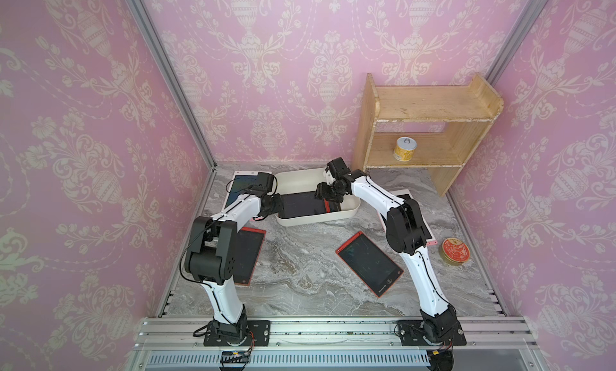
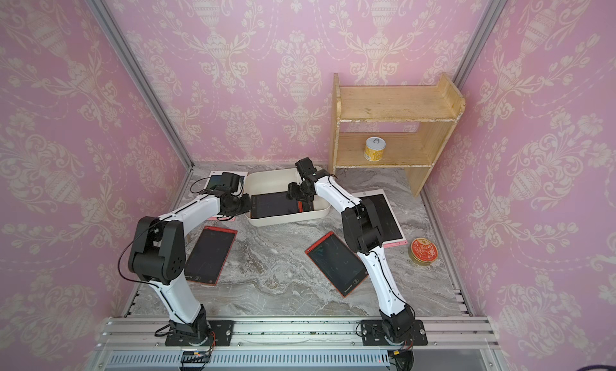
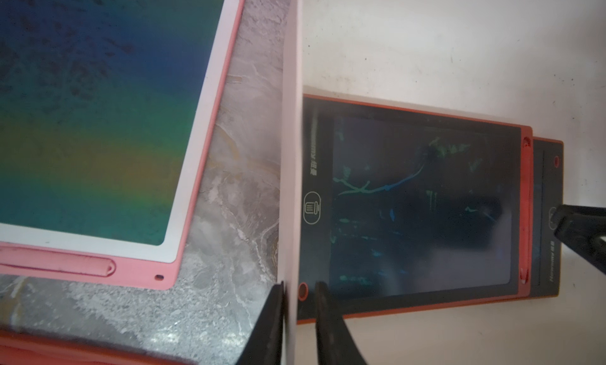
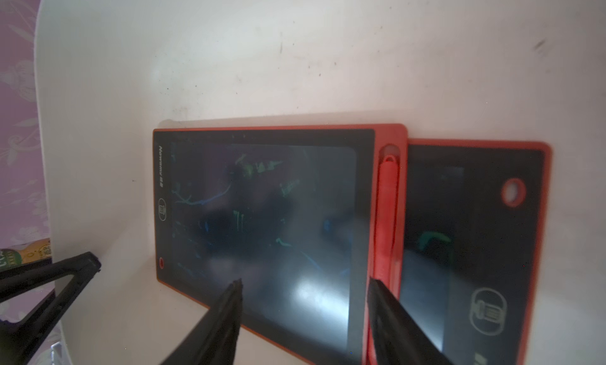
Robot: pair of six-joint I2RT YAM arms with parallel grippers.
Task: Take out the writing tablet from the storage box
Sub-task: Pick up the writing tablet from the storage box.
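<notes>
The off-white storage box (image 1: 300, 176) (image 2: 273, 176) stands at the back of the marble table. Two red-framed writing tablets lie stacked in it: the upper one (image 4: 262, 216) (image 3: 419, 209) (image 1: 300, 204) partly covers the lower one (image 4: 475, 232) (image 3: 547, 216). My left gripper (image 3: 300, 283) straddles the box's left wall (image 3: 292, 150), nearly closed. Its outer finger touches the wall and a thin gap shows at the inner finger. My right gripper (image 4: 305, 281) hangs open just above the upper tablet, one fingertip over the screen, the other over the stylus slot (image 4: 388, 216).
Two more red tablets (image 1: 248, 256) (image 1: 370, 262) lie on the table's front half. A pink-framed tablet (image 1: 240, 186) (image 3: 98, 117) lies left of the box, and another (image 1: 405, 199) lies under my right arm. A round red tin (image 1: 455, 251) sits right. A wooden shelf (image 1: 426, 129) holds a yellow can (image 1: 404, 147).
</notes>
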